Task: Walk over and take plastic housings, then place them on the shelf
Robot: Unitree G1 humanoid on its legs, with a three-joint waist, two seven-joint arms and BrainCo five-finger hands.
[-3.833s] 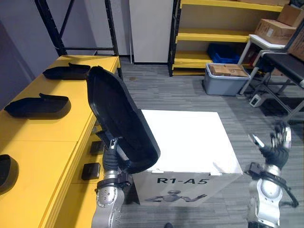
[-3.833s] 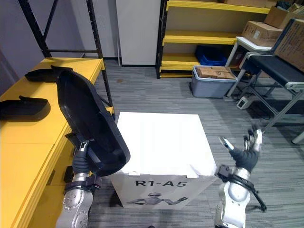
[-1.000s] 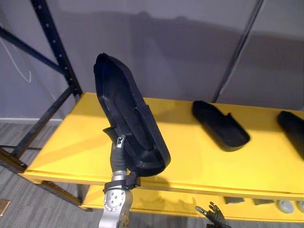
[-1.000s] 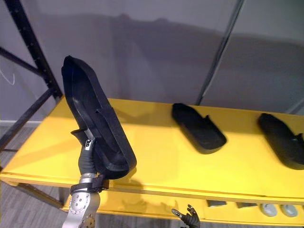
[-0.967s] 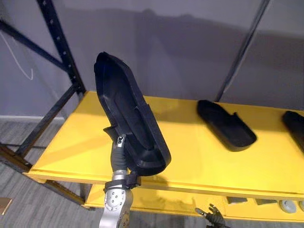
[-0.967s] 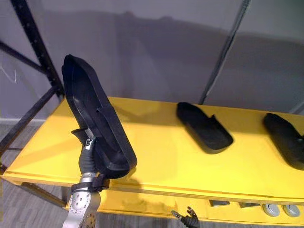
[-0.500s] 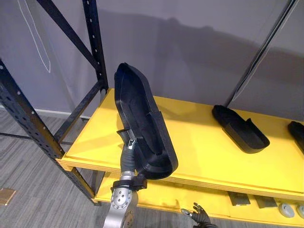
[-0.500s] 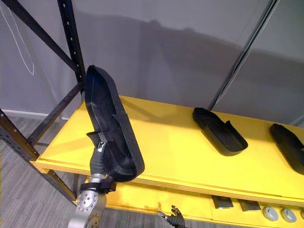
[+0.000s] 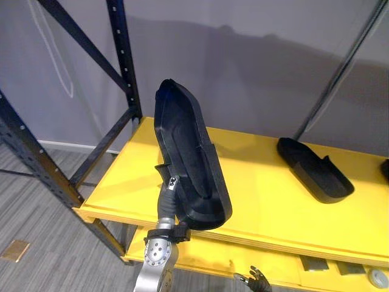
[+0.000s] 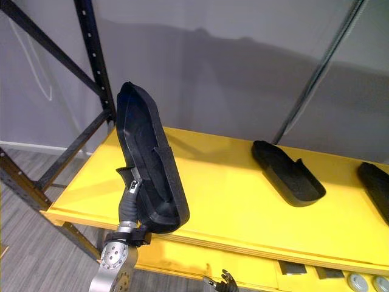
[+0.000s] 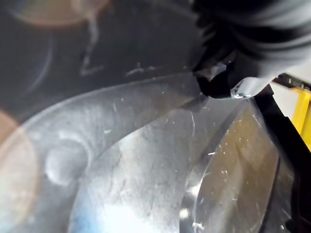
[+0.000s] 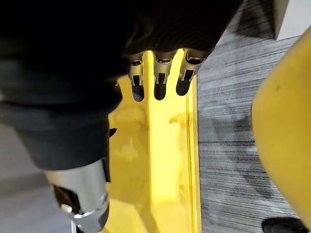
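A grey wall (image 9: 243,67) and the black uprights of a rack (image 9: 123,67) stand behind a yellow shelf (image 9: 261,188), with grey carpet (image 9: 36,213) below. The left hand (image 9: 166,202) is closed on a long black plastic housing (image 9: 188,158) at its lower end, one dark fingertip (image 11: 219,81) pressed against the shiny shell in the left wrist view. The housing stands nearly upright, leaning a little, hollow side open to the camera; its lower end sits over the shelf's front edge near the left front corner (whether it touches the board cannot be told). Further right, towards the back edge of the shelf, a second housing (image 10: 287,164) lies flat with its hollow side up, well apart from the held one. A third housing (image 10: 377,182) lies at the shelf's right end, cut off by the view. The right hand (image 10: 223,281) hangs low in front of the shelf's front edge, holding nothing, its fingers (image 12: 160,73) straight and slightly spread.
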